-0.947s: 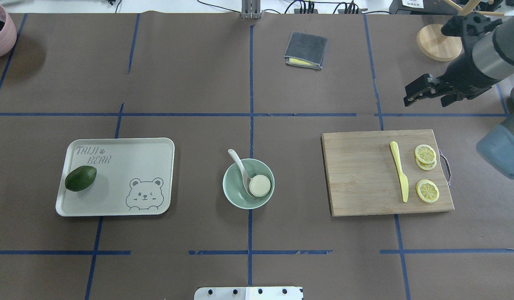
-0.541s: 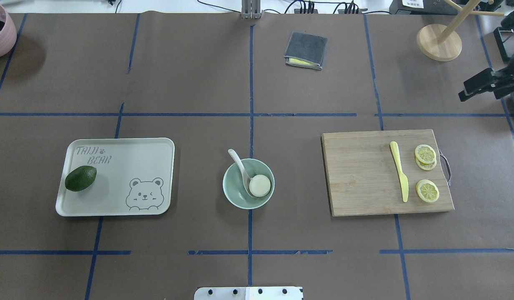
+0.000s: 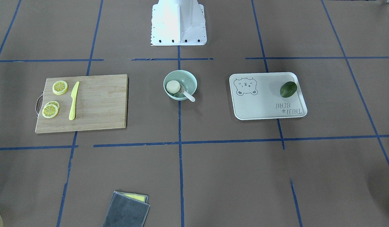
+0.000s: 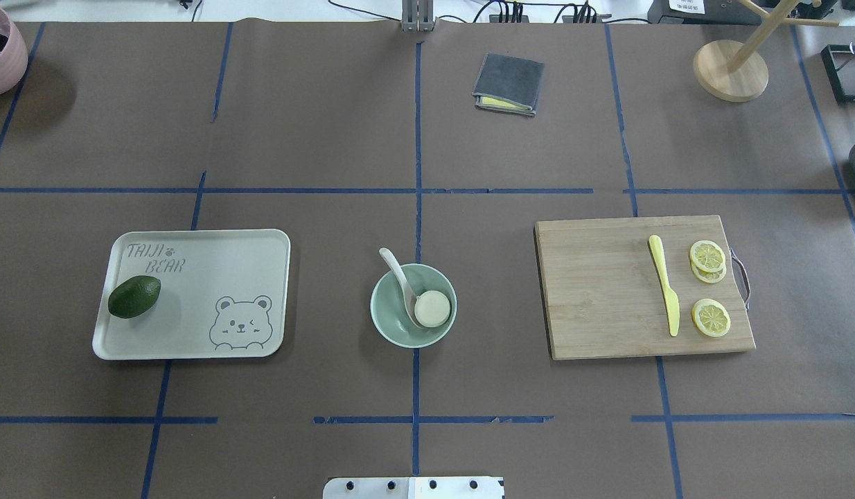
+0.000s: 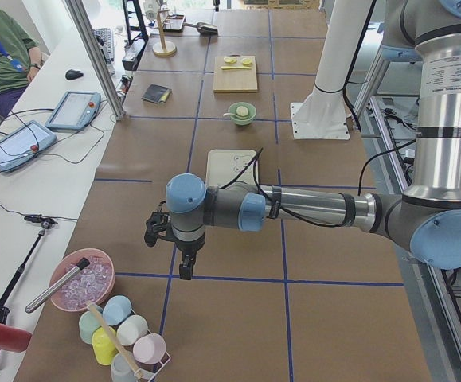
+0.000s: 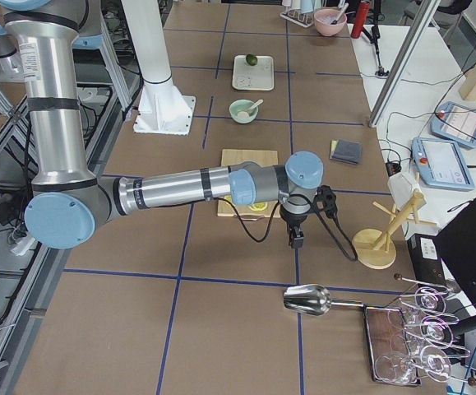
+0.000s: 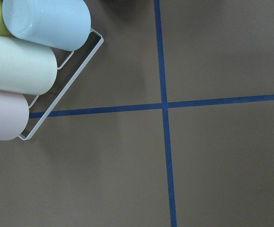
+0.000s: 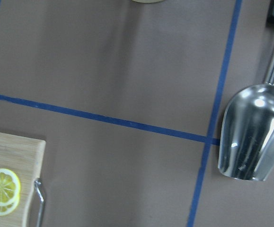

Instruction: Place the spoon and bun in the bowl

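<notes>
Round pale mint-green bowl (image 4: 384, 315), midway between the bench (image 4: 316, 125) ends, holds white round bun (image 4: 432, 308) and off-white plastic spoon (image 4: 398, 274). Left claw (image 5: 184, 269), right claw (image 6: 293, 239): opening cannot be told.

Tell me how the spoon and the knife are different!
The spoon is off-white; the knife is yellow. The spoon leans in the bowl, handle over the rim; the knife lies flat on the cutting board. The knife looks longer than the spoon. Both are eating tools.

Table count: 2 bowls (image 4: 391, 323), 1 bun (image 4: 432, 308), 1 spoon (image 4: 398, 272), 3 lemon slices (image 4: 711, 318), 1 knife (image 4: 664, 287), 1 board (image 4: 601, 291), 1 tray (image 4: 213, 277), 1 avocado (image 4: 134, 296).
</notes>
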Robot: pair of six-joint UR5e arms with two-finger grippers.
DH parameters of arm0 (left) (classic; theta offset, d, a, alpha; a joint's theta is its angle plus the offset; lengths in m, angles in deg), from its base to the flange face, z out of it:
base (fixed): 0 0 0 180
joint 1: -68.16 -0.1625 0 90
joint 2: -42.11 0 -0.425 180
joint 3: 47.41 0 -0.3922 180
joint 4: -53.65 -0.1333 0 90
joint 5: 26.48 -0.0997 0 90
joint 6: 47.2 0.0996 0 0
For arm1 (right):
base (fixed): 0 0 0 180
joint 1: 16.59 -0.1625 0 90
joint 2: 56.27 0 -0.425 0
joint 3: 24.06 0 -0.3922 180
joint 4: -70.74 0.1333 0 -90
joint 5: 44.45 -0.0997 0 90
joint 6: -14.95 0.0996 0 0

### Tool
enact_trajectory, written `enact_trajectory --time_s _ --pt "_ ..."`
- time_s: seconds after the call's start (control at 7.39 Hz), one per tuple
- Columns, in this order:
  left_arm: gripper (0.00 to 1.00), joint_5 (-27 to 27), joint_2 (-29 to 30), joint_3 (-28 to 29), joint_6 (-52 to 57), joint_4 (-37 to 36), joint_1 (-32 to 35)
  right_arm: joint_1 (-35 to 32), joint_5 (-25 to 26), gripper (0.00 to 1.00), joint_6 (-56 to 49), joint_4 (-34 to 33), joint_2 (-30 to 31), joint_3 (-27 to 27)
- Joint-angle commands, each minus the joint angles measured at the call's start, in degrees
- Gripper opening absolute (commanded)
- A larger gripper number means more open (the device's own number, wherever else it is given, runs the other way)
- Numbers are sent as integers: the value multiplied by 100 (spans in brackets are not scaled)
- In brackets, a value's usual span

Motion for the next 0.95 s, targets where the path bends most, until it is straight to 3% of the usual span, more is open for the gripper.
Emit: enact_trajectory --time_s 0.0,0.81 --pt "100 -7 -1 8 8 -2 3 -390 -8 100 -603 -4 72 522" --pt "100 11 -176 8 -53 7 3 -391 36 100 283 66 275 461"
